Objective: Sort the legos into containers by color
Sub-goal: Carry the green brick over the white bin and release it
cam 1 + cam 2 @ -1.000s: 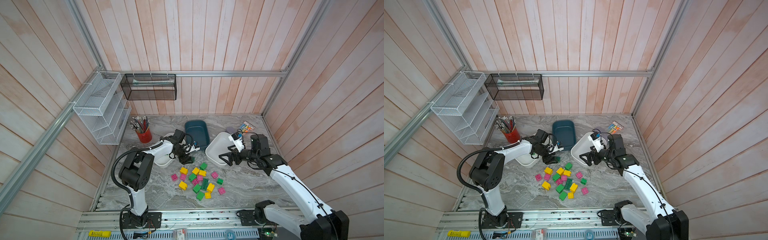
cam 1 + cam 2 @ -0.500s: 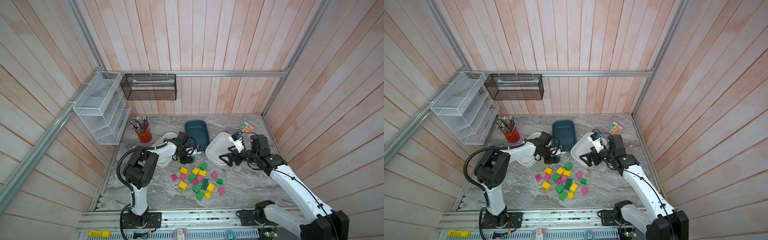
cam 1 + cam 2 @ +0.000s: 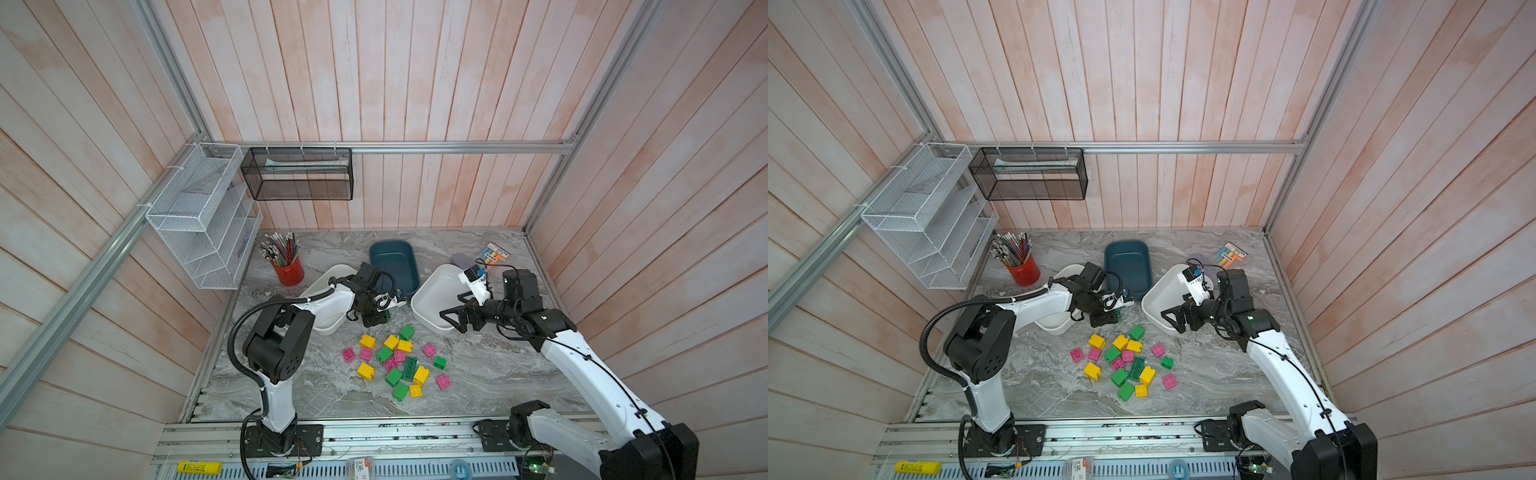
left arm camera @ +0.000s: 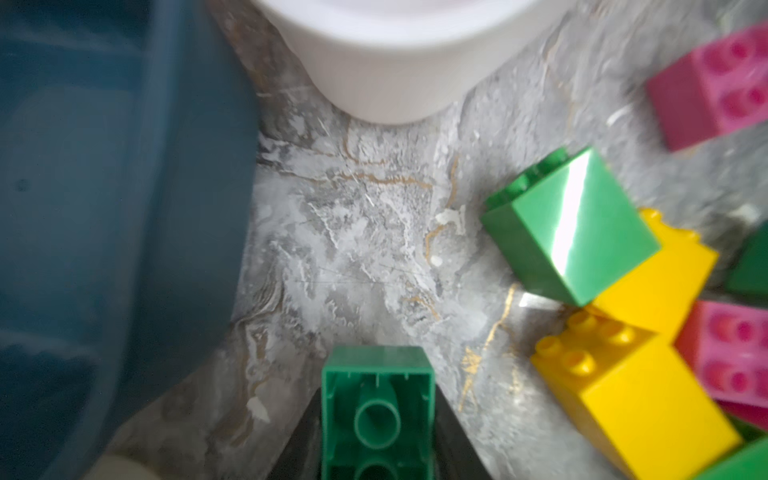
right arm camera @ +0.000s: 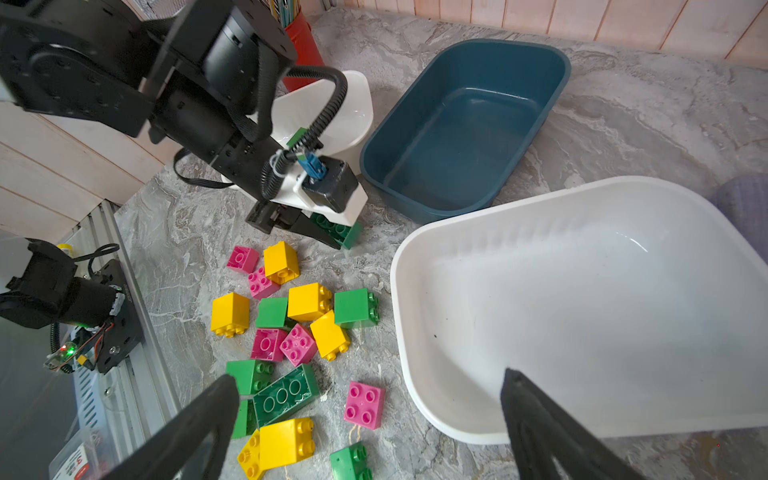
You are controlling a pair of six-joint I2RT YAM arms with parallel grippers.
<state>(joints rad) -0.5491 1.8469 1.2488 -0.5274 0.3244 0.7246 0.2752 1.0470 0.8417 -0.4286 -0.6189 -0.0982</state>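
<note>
A dark green brick [image 4: 377, 411] is clamped in the left gripper [image 3: 379, 321].
On the marble tabletop [image 3: 490, 374] are set a left white tub [image 3: 332, 272], a teal tub [image 3: 391, 262] and a right white tub [image 3: 432, 291]. The right gripper [image 3: 454, 322] is held wide apart over the right white tub's near rim. The loose legos [image 3: 395, 361], green, yellow and pink, are clustered before the tubs. The clamped brick is found near the tabletop, just in front of the teal tub.
</note>
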